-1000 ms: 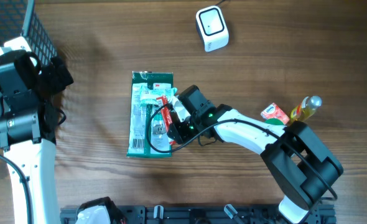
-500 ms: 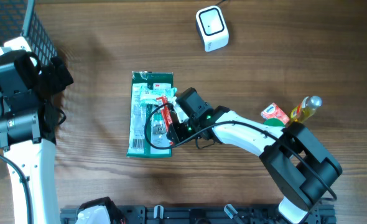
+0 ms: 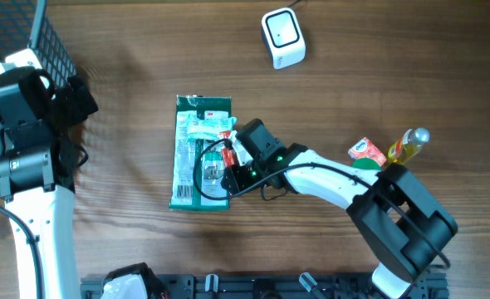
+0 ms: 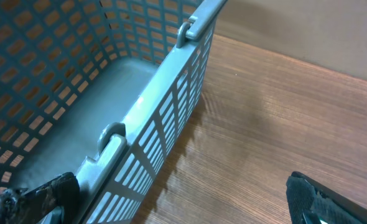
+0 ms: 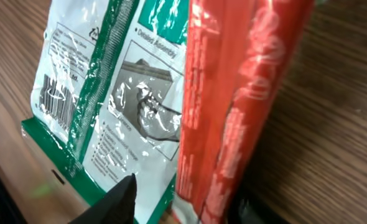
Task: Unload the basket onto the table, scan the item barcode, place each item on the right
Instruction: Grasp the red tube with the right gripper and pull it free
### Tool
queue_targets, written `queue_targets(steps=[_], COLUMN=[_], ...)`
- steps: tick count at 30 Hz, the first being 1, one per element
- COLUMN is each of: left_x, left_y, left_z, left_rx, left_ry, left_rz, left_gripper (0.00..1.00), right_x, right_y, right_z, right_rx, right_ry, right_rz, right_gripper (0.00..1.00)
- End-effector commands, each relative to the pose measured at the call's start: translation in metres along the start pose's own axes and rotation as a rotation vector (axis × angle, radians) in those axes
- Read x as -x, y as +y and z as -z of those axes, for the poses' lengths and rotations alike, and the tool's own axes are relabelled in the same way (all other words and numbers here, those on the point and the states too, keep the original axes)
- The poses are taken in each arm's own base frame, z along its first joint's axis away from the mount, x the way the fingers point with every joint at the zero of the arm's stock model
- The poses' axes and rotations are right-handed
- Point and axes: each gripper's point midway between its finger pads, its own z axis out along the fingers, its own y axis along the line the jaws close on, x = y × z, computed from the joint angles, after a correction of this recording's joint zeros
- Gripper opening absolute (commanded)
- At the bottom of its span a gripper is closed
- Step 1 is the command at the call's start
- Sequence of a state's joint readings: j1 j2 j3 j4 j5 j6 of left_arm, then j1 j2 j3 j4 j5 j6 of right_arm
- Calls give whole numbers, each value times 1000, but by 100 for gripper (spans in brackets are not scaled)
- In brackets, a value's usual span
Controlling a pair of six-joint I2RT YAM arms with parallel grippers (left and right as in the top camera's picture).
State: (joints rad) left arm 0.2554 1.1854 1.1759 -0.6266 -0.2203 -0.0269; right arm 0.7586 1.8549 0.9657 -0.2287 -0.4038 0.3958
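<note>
From the near right corner of the table (image 3: 129, 249) the right gripper (image 3: 220, 169) reaches to mid-table. Its fingers are half closed either side of a red packet (image 5: 233, 93) at the right side of a green package (image 3: 187, 166) (its barcode (image 5: 56, 102) faces up). I cannot tell whether they pinch it. Toward the right edge sit a small carton (image 3: 366, 151) and a yellow bottle (image 3: 407, 145). By the left edge the left gripper (image 4: 180, 183) hangs spread wide beside a grey basket (image 4: 59, 74). Near the far edge stands the white scanner (image 3: 282, 37).
</note>
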Motion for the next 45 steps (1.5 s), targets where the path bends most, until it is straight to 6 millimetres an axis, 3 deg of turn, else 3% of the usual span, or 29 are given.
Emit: queue_targets(steps=[1,5,11,20,33,42,45], left_x=[-44,-44,-44,-44,-44,-44,-44], left_y=[-8,-8,-8,-8,-8,-8,-8], left_z=[-20,-20,-20,-20,-20,-20,-20], left_rx=[-33,-34,-33,-33,-34,-34,-34], left_ry=[150,150,150,150,150,150,150], left_rz=[15,15,15,15,15,15,15], left_gripper=[100,100,100,100,100,100,100], right_x=[-16,-18,-15,-14,-47,-46,-46], right_y=[-15,-17,-27,-36,-34,-33,-33], right_z=[-6,-6,-2,2,6,-1,-3], right_rx=[-60,-65,-80,-88,-72,-128,-153], right_ry=[46,56,50,53,190,156,143], right_rz=[-23,-29,-56,-75,-174,-195,-202], right_gripper=[46,41,47,48,47,40,33])
